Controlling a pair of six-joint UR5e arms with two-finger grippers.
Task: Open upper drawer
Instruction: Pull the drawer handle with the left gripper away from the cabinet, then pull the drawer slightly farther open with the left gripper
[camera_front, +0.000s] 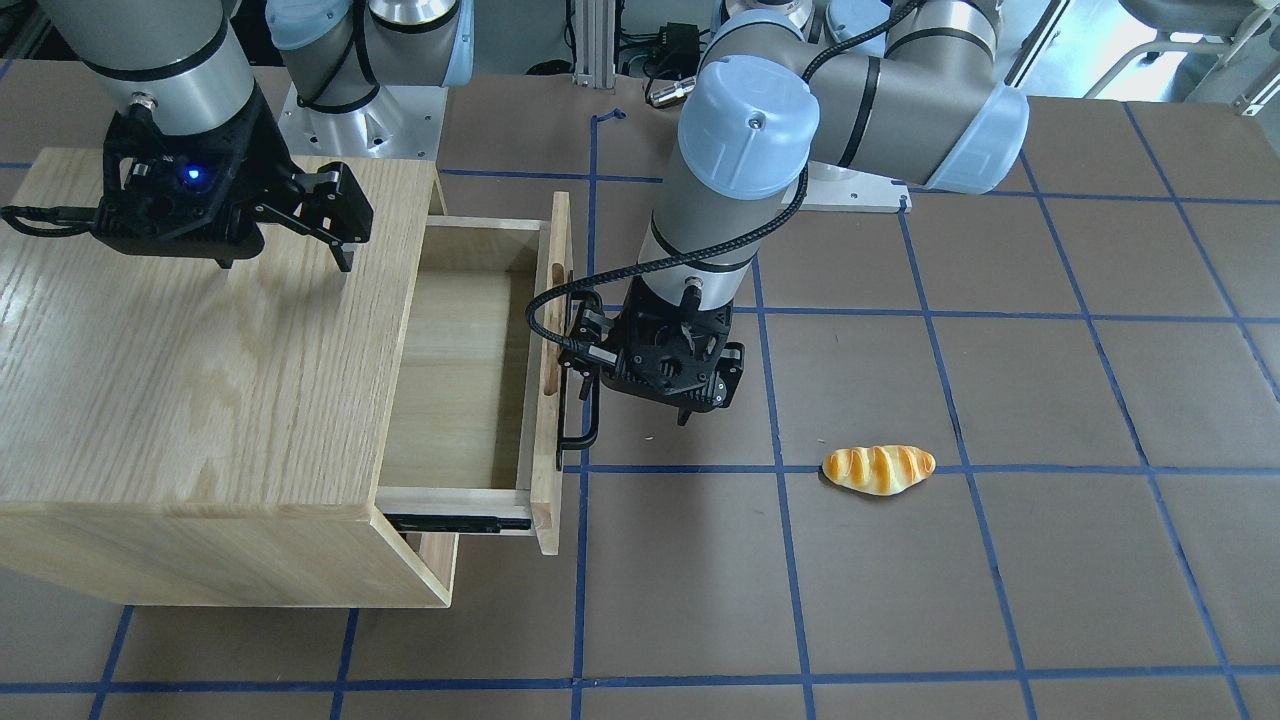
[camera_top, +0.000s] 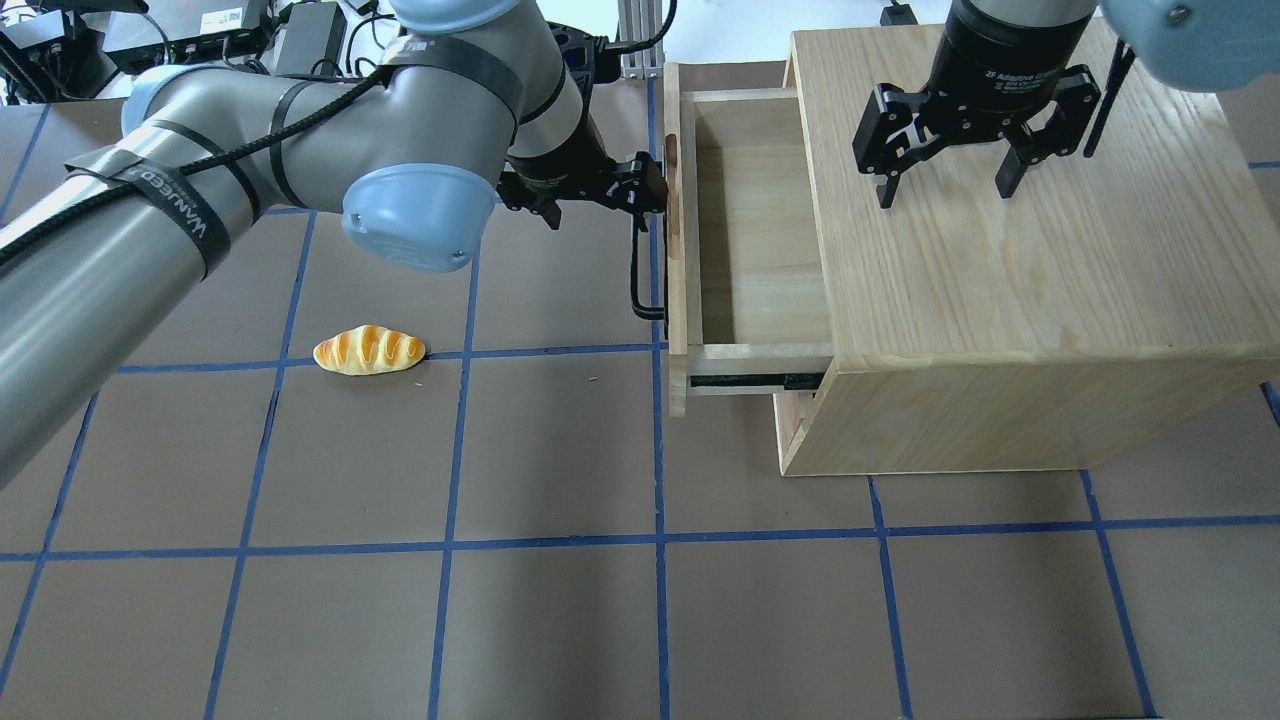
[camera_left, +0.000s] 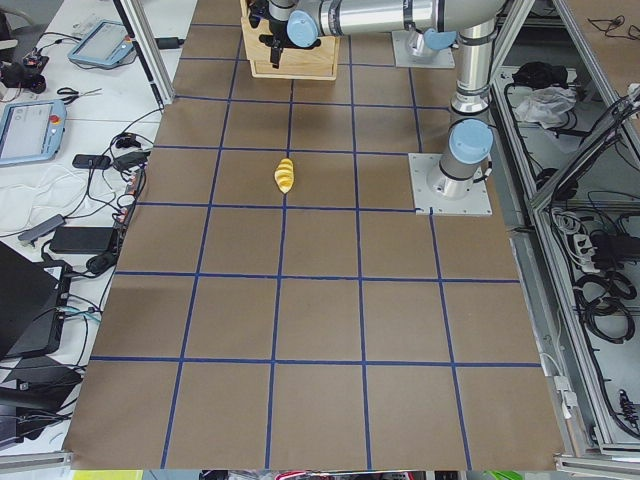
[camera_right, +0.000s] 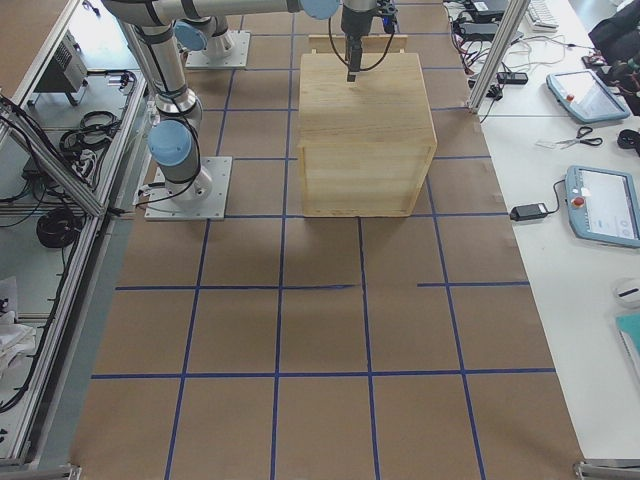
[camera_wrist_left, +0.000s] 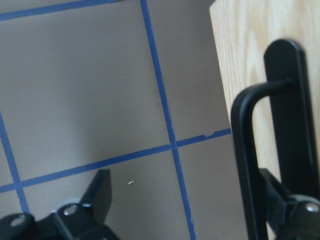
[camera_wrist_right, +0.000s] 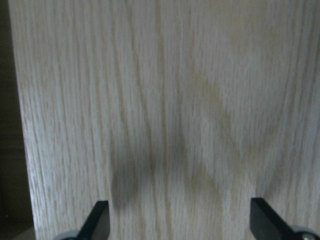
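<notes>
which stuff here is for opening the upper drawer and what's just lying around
For the job: upper drawer, pulled partly out; its black bar handle; left gripper, open at the handle; cabinet.
Just lying about: bread roll; right gripper, open over the cabinet top.

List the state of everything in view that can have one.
upper drawer: pulled out, open, interior empty.
left end effector: open, one finger at the drawer's handle.
right end effector: open, above the cabinet top, holding nothing.
bread roll: lying on the table, untouched.
</notes>
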